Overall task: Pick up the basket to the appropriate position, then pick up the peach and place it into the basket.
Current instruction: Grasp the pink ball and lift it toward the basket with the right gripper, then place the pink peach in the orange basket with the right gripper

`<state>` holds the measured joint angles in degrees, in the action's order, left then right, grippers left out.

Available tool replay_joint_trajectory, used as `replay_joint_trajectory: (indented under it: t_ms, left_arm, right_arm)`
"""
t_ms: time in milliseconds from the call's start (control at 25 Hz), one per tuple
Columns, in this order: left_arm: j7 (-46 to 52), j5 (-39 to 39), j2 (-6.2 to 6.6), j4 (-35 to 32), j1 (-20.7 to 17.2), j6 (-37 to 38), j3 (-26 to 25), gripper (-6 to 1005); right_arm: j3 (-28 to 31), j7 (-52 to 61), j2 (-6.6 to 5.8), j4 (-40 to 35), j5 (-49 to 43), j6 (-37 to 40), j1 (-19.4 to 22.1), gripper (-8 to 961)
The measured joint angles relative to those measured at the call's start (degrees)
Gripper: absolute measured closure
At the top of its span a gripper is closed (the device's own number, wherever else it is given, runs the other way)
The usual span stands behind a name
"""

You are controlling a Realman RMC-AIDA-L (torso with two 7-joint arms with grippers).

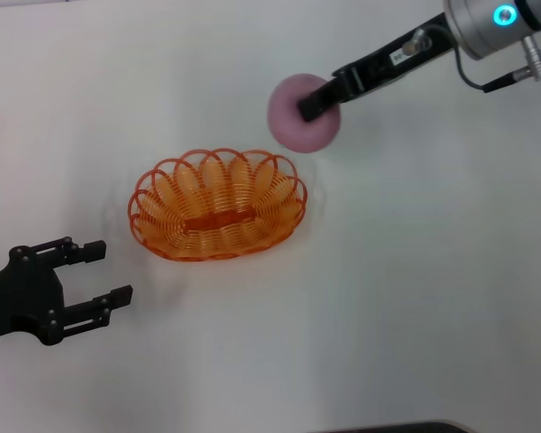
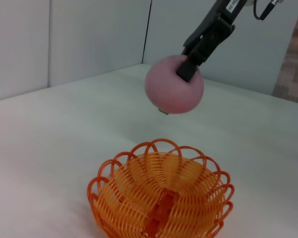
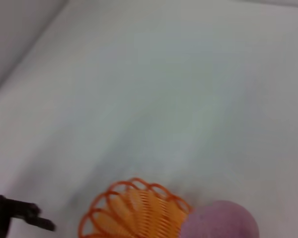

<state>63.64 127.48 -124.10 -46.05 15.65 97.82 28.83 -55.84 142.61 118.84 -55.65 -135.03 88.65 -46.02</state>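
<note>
The right pincer pinches the round pink fuzzy peach up in the air, just past the far rim of the orange looped-wire oval basket. The basket sits on the wide white desk. The left pincer rests spread beside it, apart.

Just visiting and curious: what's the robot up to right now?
Right gripper shut on the peach, held in the air beyond the basket. Left gripper open, empty, beside the basket. Nothing in the way.

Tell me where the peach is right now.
Head view: the peach is held aloft in the right pincer, up and right of the orange basket.
</note>
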Motion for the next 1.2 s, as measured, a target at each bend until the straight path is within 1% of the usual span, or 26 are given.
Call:
replay_joint_trajectory:
  t_ms: [120, 240, 520, 760, 1200]
  left_arm:
    - [0.0, -0.2, 0.00, 0.0, 0.0, 0.0, 0.0, 300]
    - [0.0, -0.3, 0.00, -0.1, 0.0, 0.0, 0.0, 300]
    - [0.0, -0.4, 0.00, -0.1, 0.0, 0.0, -0.1, 300]
    - [0.0, -0.4, 0.00, -0.2, 0.0, 0.0, -0.2, 300]
    - [0.0, -0.4, 0.00, -0.2, 0.0, 0.0, -0.2, 301]
  right_arm:
    - [-0.4, -0.9, 0.60, 0.5, 0.9, -0.4, -0.8, 725]
    - [-1.3, -1.6, 0.90, 2.1, 1.7, -1.0, -1.8, 725]
    - [-5.2, -2.3, 0.95, 5.9, 4.5, -3.4, -3.5, 726]
    - [-7.8, -2.8, 1.13, 8.9, 4.8, -4.8, -5.0, 721]
    - [-9.0, -2.9, 1.13, 9.5, 4.8, -5.6, -5.4, 711]
